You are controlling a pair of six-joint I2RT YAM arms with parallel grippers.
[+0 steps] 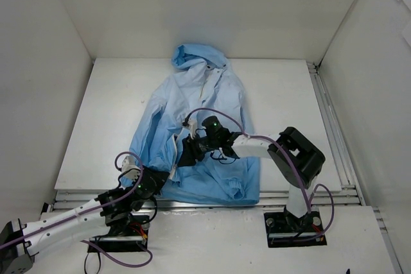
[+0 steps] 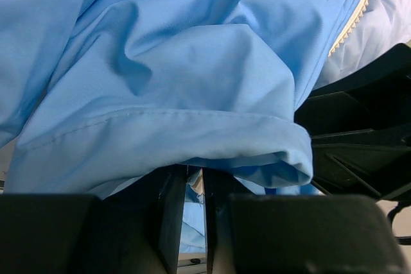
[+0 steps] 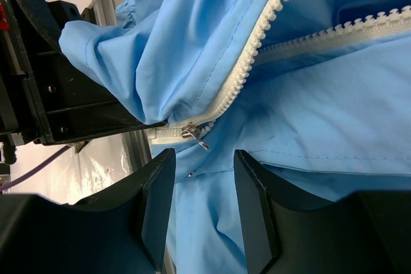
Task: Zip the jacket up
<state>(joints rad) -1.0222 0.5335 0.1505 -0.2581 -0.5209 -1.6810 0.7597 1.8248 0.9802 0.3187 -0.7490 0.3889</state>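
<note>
Right gripper (image 3: 204, 158): I'm hovering it with fingers spread apart, just short of the pull (image 3: 194, 134).
Left gripper (image 2: 196, 174): I'm pinching the hem (image 2: 160, 123) with it, beside the zipper's foot.
Zipper (image 3: 257, 43): its teeth are gaping apart beyond the pull.
Jacket (image 1: 205, 104): it's lying front-up on the tabletop (image 1: 282, 94), hood (image 1: 196, 56) farthest away.
Next move: I'm aiming to close squarely on the pull, then draw toward the hood against a taut hem, since slack is probably what jams it.

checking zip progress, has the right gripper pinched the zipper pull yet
No, in the right wrist view the right gripper is open and sits just short of the zipper pull on the jacket.
</note>
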